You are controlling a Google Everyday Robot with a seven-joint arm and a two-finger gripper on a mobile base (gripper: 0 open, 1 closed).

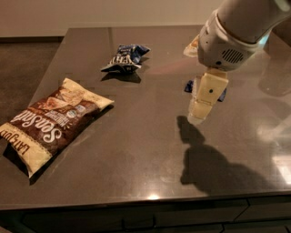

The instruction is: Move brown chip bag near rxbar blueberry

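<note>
Gripper (197,117) hangs above the dark, glossy countertop (136,150) at about 2 o'clock; whether it is set wide or narrow cannot be told.
The brown chip bag (50,123) lies flat at the 9 o'clock edge, well apart from the rxbar blueberry (188,86), which is half hidden behind the gripper. A crumpled blue-and-white chip bag (125,57) sits toward 11 o'clock. Dark floor (22,68) borders the 9 o'clock side, with a pale wall (91,13) at 12.

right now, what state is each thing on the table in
brown chip bag: lying flat at the left edge of the table, not held
blue-and-white chip bag: crumpled, lying at the far side
blue bar: lying flat, mostly hidden behind the gripper
gripper: hanging above the table, far from the brown chip bag
</note>
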